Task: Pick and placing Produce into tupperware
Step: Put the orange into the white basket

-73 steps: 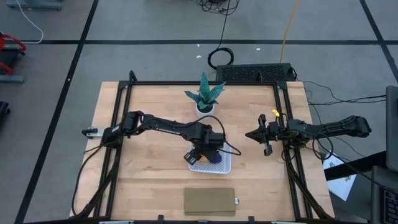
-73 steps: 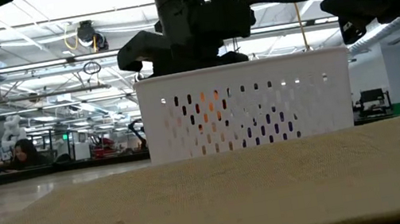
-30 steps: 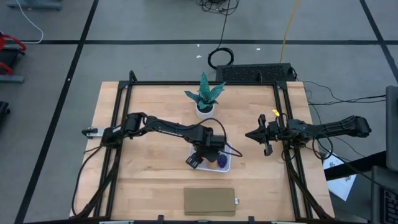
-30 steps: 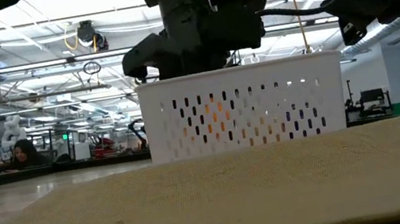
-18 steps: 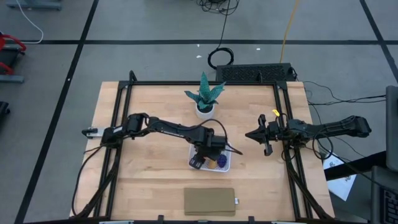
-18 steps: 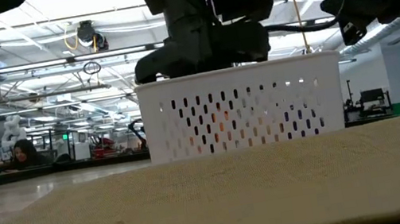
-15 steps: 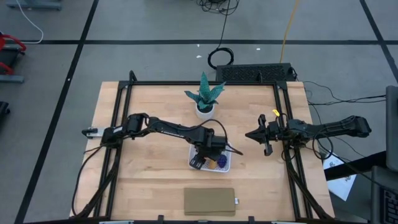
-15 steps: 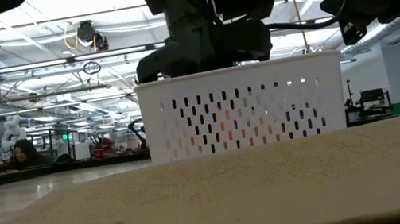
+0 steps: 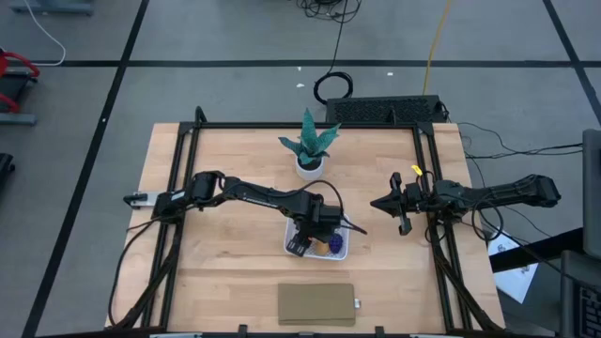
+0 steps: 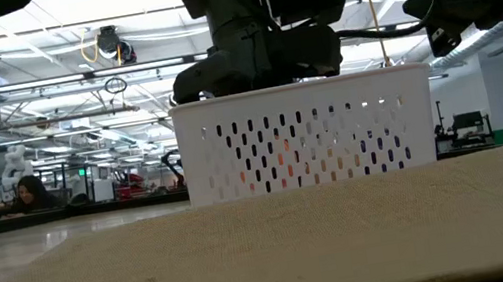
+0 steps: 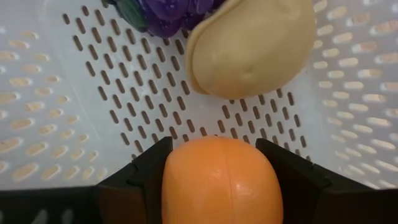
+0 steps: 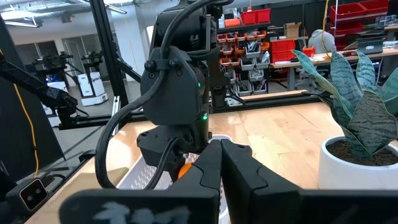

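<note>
Orange ball [image 11: 219,180]: between the two dark, part-open fingers of the left claw [image 11: 217,177], low inside the tupperware, on its perforated base; lower part cut off by the left wrist view's edge; only an orange glint visible through the wall slots in the low view.
Tan-yellow oval [image 11: 252,46]: lying on the container's base, close beyond the ball, touching or overlapping the purple lump; whether ball and oval touch cannot be told.
Dark purple lump [image 11: 171,15]: at the far side of the base, mostly cut off by the frame and partly covered by the oval; seen from above as a small dark spot beside a yellow one.
Tupperware [image 9: 340,252]: white, on the tabletop [image 9: 235,169] near its middle, toward the front; in the high view largely hidden under the left arm's wrist; in the low view its slotted side wall [image 10: 307,137] fills the centre, contents barely readable.
Left claw, other views: reaching down into the container [image 9: 302,246]; fingers hidden behind the container wall in the low view.
Right claw [image 9: 398,214]: fingers together, empty, held above the right side of the tabletop, well apart from the container.
Potted plant [image 9: 310,143]: at the back of the tabletop, behind the container.
Tan pad [image 9: 316,304]: flat at the front edge; blurred across the low view's foreground.
</note>
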{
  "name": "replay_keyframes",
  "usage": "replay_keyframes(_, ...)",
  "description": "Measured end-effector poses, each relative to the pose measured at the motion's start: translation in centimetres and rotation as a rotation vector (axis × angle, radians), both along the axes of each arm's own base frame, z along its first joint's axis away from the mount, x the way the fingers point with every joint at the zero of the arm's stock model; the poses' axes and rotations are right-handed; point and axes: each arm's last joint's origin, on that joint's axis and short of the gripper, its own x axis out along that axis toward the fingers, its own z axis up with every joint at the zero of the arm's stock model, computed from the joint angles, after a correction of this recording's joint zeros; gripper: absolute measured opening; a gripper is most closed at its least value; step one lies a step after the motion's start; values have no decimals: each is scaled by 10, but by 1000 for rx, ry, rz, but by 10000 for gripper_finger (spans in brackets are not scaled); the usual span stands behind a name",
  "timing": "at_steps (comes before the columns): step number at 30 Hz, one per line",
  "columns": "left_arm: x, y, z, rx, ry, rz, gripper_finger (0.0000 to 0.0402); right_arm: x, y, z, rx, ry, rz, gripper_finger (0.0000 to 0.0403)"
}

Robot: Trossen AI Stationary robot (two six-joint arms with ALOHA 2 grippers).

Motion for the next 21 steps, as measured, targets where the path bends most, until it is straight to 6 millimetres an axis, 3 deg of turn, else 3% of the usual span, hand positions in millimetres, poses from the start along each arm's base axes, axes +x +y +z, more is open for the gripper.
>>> replay_keyframes(14, 1, -1, 2, -36, -12, -5, 259, 0, 0, 0, 0, 0, 0, 0)
replay_keyframes(21, 2, -1, 2, -37, -20, -4, 256, 0, 0, 0, 0, 0, 0, 0)
